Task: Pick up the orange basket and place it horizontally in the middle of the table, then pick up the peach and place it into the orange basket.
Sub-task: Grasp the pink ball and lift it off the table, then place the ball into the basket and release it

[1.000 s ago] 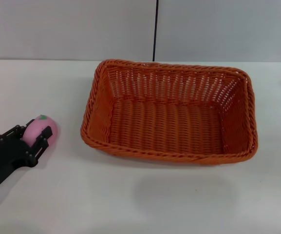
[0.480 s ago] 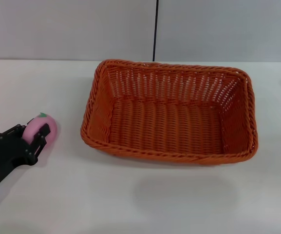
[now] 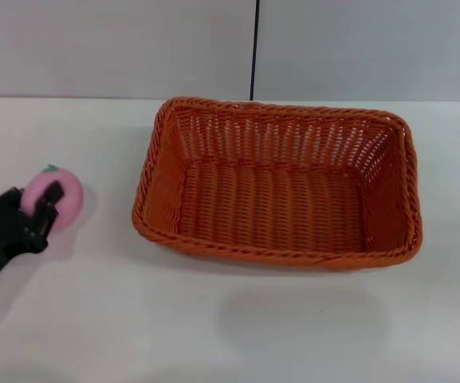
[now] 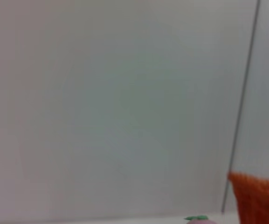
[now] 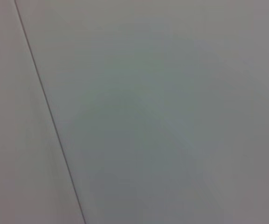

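Note:
The orange basket (image 3: 271,254) lies lengthwise across the middle of the white table (image 3: 214,327), open side up and empty. Left of it, my left gripper (image 3: 35,201) is shut on the pink peach (image 3: 64,196), holding it a little above the tabletop with a shadow beneath. One black finger (image 3: 53,193) crosses the front of the fruit. In the left wrist view only the peach's green leaf (image 4: 197,218) and a corner of the basket (image 4: 259,198) show. My right gripper is out of view; its wrist camera sees only wall.
A grey wall with a dark vertical seam (image 3: 254,48) stands behind the table's far edge. Bare tabletop stretches between the peach and the basket's left rim (image 3: 145,187), and along the front.
My left gripper has risen and drawn back to the left with the peach in it. The basket has not moved.

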Controlling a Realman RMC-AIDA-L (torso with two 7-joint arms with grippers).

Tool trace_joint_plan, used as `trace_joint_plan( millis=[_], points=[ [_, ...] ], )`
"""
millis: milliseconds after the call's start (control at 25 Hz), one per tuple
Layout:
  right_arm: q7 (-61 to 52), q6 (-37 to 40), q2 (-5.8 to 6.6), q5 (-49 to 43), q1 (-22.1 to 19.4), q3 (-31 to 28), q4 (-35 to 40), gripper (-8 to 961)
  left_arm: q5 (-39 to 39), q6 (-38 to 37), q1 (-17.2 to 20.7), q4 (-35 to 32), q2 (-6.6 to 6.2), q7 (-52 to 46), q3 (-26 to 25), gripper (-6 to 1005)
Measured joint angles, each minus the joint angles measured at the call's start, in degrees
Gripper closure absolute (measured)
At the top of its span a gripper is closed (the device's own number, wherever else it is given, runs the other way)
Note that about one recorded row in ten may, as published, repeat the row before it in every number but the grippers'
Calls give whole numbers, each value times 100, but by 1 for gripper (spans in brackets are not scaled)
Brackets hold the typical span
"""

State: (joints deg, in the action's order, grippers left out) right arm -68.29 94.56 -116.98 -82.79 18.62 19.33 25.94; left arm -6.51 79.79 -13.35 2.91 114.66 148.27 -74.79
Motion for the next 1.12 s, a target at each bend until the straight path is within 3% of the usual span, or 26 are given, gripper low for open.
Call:
trace_joint_plan(
  millis=[280,560,600,720,880,1120],
  points=[
    [0,0,-5,0,-12,0,-2,505,3,563,-3,97,64,-123,-514,816],
    [-1,19,-22,0,-44,-144,-11,505,-34,928,-60,764,171,-603,-661,857],
    [-6,26,-27,0,-50,-250,-40,505,-49,930,-222,828,249,-789,-585,861],
    [-18,31,-27,1,-52,-348,-84,505,-91,927,-443,843,307,-875,-359,871],
    [-25,35,-9,34,-52,-427,-199,505,-204,761,-877,850,334,-893,273,887],
    [-35,36,-4,50,-52,-439,-213,505,-209,291,-1220,893,351,-1078,778,926]
  ],
)
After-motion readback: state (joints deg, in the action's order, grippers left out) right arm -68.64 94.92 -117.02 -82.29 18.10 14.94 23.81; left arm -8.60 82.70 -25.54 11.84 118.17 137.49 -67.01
